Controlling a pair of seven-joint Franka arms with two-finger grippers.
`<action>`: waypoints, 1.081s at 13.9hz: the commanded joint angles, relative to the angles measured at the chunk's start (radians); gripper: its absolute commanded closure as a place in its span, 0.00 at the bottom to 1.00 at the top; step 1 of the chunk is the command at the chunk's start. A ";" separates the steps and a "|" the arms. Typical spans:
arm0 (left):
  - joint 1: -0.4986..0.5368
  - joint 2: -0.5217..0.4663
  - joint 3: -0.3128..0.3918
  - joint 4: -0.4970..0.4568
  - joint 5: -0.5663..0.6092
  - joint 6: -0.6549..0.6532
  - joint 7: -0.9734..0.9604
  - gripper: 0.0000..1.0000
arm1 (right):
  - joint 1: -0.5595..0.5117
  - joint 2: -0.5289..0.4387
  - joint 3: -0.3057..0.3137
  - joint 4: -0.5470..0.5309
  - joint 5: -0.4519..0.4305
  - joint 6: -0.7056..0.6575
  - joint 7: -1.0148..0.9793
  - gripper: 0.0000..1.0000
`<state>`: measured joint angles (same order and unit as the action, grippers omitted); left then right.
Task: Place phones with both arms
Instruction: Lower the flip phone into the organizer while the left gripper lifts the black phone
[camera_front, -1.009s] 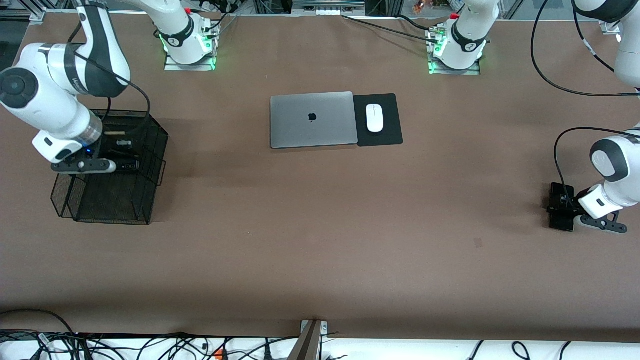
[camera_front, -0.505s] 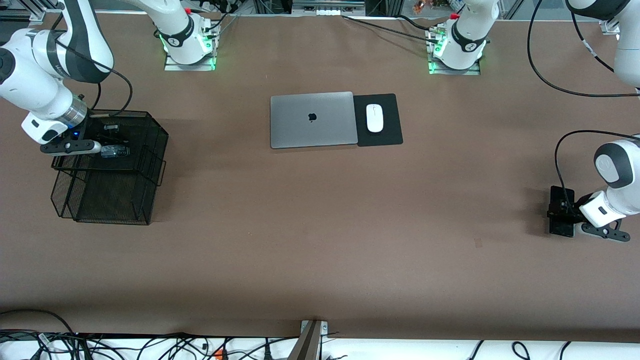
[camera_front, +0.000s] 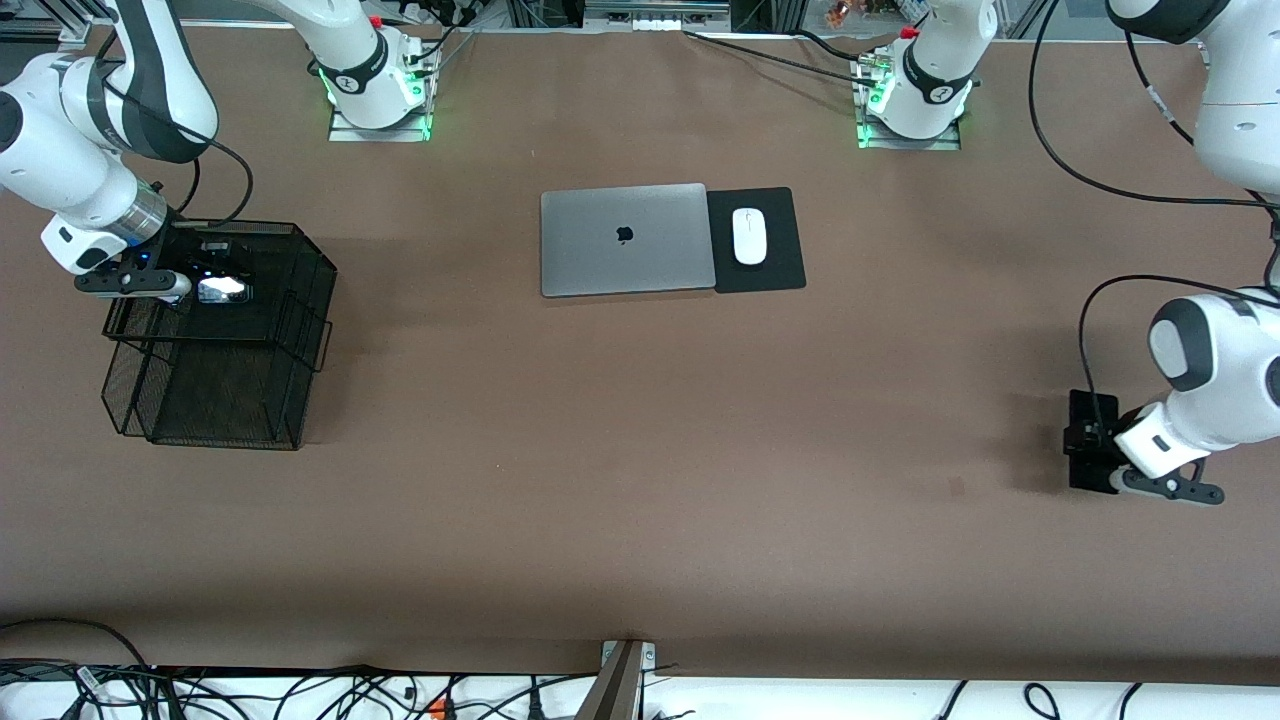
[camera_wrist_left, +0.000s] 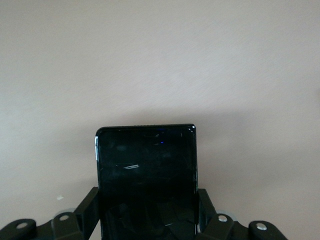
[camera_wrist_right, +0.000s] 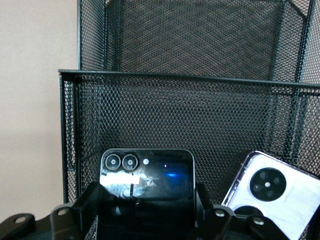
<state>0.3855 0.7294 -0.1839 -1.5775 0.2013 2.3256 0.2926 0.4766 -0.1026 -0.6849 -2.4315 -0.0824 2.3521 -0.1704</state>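
My right gripper (camera_front: 203, 287) hangs over the black mesh basket (camera_front: 235, 415) at the right arm's end of the table. It is shut on a small square black phone (camera_front: 224, 290) with two round lenses (camera_wrist_right: 146, 182), gripped by its side edges. A lilac phone (camera_wrist_right: 274, 192) with a round camera ring leans inside the basket (camera_wrist_right: 190, 76) beside it. My left gripper (camera_front: 1097, 448) is over bare table at the left arm's end, shut on a long black slab phone (camera_front: 1088, 438). In the left wrist view the slab (camera_wrist_left: 146, 170) sticks out between the fingers (camera_wrist_left: 88, 206), screen dark.
A shut grey laptop (camera_front: 625, 240) lies mid-table toward the robots' bases. Beside it a white mouse (camera_front: 749, 236) rests on a black pad (camera_front: 780, 272). Cables trail from both arms. The basket has tall mesh walls and a raised tier.
The right gripper has carried the small black phone across the basket toward the robots' bases. The left gripper has drifted with the slab toward the table's middle.
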 joint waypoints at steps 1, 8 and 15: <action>-0.046 -0.015 0.006 0.010 0.029 -0.026 -0.079 0.45 | -0.009 -0.022 0.001 -0.020 -0.017 0.036 0.006 0.80; -0.187 -0.019 -0.015 0.060 0.014 -0.118 -0.191 0.45 | -0.009 0.011 0.001 -0.021 -0.011 0.082 0.017 0.71; -0.375 -0.019 -0.032 0.137 0.015 -0.252 -0.464 0.45 | -0.007 0.011 0.002 -0.017 -0.010 0.079 0.042 0.04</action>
<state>0.0327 0.7256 -0.2272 -1.4652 0.2014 2.1257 -0.1252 0.4753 -0.0782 -0.6854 -2.4436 -0.0823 2.4220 -0.1505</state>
